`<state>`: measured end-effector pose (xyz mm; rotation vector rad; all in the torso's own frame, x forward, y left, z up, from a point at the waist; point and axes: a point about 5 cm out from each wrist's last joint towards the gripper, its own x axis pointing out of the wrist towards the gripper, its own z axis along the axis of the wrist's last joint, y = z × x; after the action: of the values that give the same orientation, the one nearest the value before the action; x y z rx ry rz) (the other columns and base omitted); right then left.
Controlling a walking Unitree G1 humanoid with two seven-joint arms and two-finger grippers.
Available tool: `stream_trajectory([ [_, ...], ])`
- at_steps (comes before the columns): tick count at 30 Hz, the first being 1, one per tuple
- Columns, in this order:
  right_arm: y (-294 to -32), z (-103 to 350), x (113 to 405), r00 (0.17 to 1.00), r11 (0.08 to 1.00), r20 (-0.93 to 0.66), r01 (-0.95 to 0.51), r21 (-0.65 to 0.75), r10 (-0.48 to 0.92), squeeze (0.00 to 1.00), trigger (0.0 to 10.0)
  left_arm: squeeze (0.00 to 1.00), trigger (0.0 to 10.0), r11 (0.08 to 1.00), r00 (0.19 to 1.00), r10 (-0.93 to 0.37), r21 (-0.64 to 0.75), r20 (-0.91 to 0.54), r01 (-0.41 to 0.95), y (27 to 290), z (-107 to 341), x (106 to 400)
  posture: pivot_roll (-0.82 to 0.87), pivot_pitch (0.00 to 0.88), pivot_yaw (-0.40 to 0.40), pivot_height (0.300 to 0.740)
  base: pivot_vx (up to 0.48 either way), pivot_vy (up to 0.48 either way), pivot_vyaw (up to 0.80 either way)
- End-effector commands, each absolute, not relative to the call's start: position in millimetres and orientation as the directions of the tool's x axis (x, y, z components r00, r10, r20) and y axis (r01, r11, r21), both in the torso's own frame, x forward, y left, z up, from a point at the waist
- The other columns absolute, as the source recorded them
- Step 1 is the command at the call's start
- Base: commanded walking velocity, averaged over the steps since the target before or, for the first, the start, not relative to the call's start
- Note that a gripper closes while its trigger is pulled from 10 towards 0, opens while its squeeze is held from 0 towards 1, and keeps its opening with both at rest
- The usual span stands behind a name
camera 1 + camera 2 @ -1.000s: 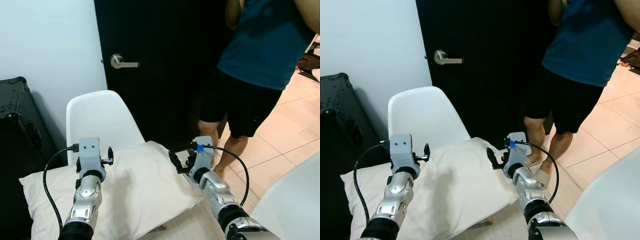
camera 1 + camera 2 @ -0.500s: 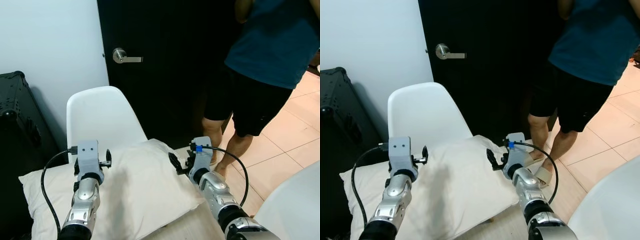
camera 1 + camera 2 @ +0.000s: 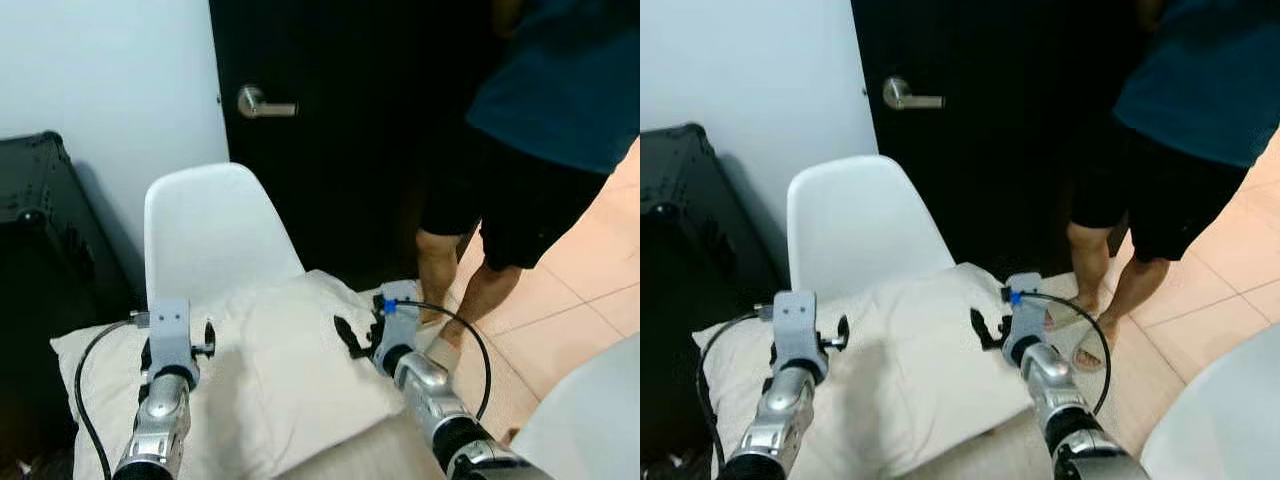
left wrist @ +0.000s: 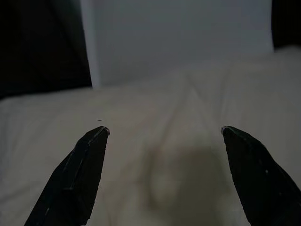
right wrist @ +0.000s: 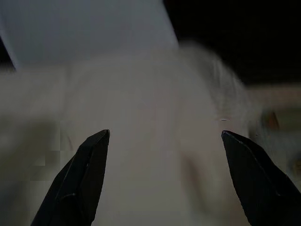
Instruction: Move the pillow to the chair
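Note:
A cream pillow (image 3: 270, 360) lies across the seat of a white chair (image 3: 210, 235), whose backrest rises behind it. My left gripper (image 4: 164, 131) is open just above the pillow's left part, with nothing between its fingers (image 4: 80, 165). My right gripper (image 5: 164, 133) is open too, over the pillow's right side near its edge. In the head views the left arm (image 3: 165, 390) and right arm (image 3: 420, 375) reach forward over the pillow from below.
A black door (image 3: 350, 150) with a silver handle (image 3: 262, 102) stands behind the chair. A person (image 3: 540, 130) in dark shorts stands on the tiled floor at the right. A black case (image 3: 40, 230) is on the left; a white rounded edge (image 3: 590, 410) sits bottom right.
The whole picture has shifted, so the camera has moved. Both arms sit lower in the picture, with the grippers still open over the pillow, which stays on the chair.

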<state>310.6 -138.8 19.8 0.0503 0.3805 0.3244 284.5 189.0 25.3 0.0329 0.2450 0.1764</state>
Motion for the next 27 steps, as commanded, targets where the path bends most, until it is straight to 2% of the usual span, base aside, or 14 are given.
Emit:
stream_trajectory([
  [1, -145, 6, 300, 0.849, 0.952, -0.433, -0.292, 0.090, 0.301, 0.00, 10.0, 0.00, 10.0, 0.987, 0.954, 0.158, 0.061, -0.255, -0.147, 183, 19, 278, 0.03, 0.159, -0.071, 0.726, 0.000, 0.000, 0.00],
  [9, -149, 1, 294, 0.833, 0.941, -0.447, -0.330, 0.072, 0.327, 0.00, 10.0, 0.00, 10.0, 0.986, 0.962, 0.159, 0.077, -0.221, -0.145, 180, 19, 268, 0.04, 0.203, -0.106, 0.726, 0.000, 0.000, 0.00],
  [22, -147, 11, 304, 0.863, 0.954, -0.408, -0.273, 0.121, 0.298, 0.00, 10.0, 0.00, 10.0, 0.984, 0.963, 0.173, 0.072, -0.206, -0.162, 188, 30, 279, 0.05, 0.149, -0.083, 0.726, 0.000, 0.000, 0.00],
  [27, -148, 6, 300, 0.856, 0.959, -0.433, -0.259, 0.112, 0.282, 0.00, 10.0, 0.00, 10.0, 0.987, 0.972, 0.151, 0.085, -0.180, -0.137, 181, 33, 284, 0.04, 0.138, -0.076, 0.726, 0.000, 0.000, -0.80],
])
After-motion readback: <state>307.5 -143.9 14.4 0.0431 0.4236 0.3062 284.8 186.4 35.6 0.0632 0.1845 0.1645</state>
